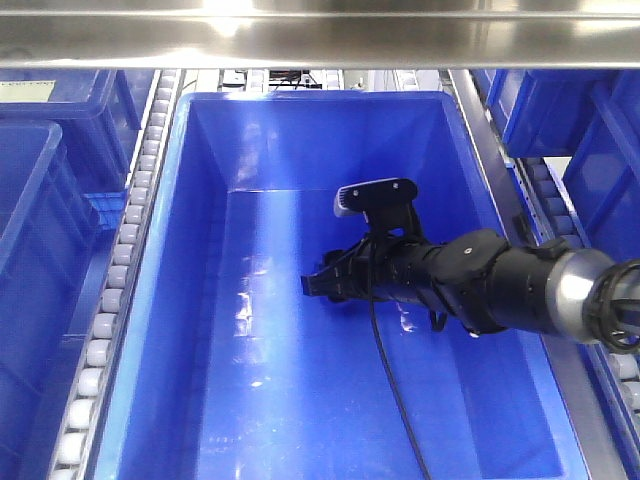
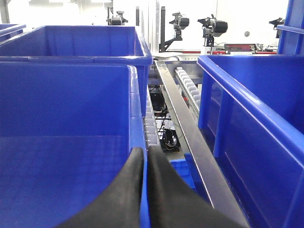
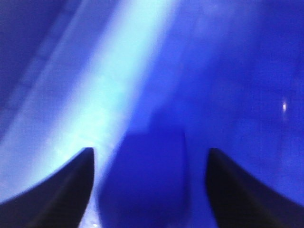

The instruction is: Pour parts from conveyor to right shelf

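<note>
The parts, here one blue block [image 3: 153, 176], seem to lie on the floor of the big middle bin [image 1: 190, 300] of the right shelf [image 1: 300, 40]. The right wrist view shows only a darker boxy shape between the fingers, blurred, so I cannot be sure of it. The right hand [image 1: 318, 285] is deep inside this bin, its fingers wide apart and clamped on nothing.

My worry is the way out. The arm comes in from 4 o'clock over the bin rim, and the steel bar of the shelf crosses at 12 o'clock. If the arm lifts too steeply, it may strike that bar or drag on the rim. The black cable [image 1: 385, 370] hangs down toward 6 o'clock and could catch on the wall.

The left hand [image 2: 144, 159] has its fingers together, with only a thin blue line between them. I cannot tell whether it pinches a bin wall. Other blue bins stand at 9 o'clock [image 1: 40, 250] and 2 o'clock [image 1: 560, 110], with lanes of white rollers [image 1: 120, 260] between.
</note>
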Controlling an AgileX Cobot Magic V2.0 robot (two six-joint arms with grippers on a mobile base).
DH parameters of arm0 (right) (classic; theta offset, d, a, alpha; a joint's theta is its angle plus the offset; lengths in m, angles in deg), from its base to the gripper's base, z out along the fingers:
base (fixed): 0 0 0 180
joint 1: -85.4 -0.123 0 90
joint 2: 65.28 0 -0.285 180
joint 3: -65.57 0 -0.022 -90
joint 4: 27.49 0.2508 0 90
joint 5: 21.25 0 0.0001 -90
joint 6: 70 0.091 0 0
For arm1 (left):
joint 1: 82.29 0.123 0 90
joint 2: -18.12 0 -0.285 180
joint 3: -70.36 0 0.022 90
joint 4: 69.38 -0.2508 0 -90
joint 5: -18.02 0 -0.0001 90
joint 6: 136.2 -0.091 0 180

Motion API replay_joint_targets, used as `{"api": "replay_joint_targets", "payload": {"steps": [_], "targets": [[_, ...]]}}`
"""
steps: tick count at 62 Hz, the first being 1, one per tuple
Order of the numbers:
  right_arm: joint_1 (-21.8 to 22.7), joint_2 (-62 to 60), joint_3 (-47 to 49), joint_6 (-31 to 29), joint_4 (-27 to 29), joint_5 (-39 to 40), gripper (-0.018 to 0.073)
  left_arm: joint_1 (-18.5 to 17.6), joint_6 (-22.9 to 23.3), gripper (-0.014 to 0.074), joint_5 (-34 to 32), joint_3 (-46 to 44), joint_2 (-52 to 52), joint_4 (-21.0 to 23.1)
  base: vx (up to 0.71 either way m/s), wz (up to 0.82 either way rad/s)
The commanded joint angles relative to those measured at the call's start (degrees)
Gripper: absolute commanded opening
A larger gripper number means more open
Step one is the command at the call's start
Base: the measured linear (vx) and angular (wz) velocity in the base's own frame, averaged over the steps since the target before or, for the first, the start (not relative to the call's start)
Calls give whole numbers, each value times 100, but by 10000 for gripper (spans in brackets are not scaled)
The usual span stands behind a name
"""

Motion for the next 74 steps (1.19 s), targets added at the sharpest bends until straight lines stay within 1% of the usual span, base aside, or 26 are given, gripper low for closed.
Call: {"api": "replay_joint_targets", "payload": {"steps": [1, 9, 18, 24, 35, 48, 61, 70, 74], "targets": [[29, -411, 185, -43, -21, 38, 515, -9, 49, -6, -443, 177, 79, 0, 0, 0], [29, -672, 179, -43, -19, 0, 515, -9, 49, -6, -443, 177, 79, 0, 0, 0], [29, -1126, 167, -43, -24, -298, 515, -9, 49, -6, -443, 177, 79, 0, 0, 0], [29, -1477, 16, -48, -24, -282, 515, -9, 49, -6, -443, 177, 79, 0, 0, 0], [29, -2321, -691, -156, -62, 269, 515, -9, 49, -6, -443, 177, 79, 0, 0, 0], [29, -3566, -1512, -584, -41, 399, 515, -9, 49, -6, -443, 177, 79, 0, 0, 0], [29, -4712, -2355, -596, -4, 807, 515, -9, 49, -6, -443, 177, 79, 0, 0, 0], [29, -5526, -2847, -609, 2, 814, 515, -9, 49, -6, -443, 177, 79, 0, 0, 0], [29, -5895, -3083, -751, 2, 851, 515, -9, 49, -6, -443, 177, 79, 0, 0, 0]]}}
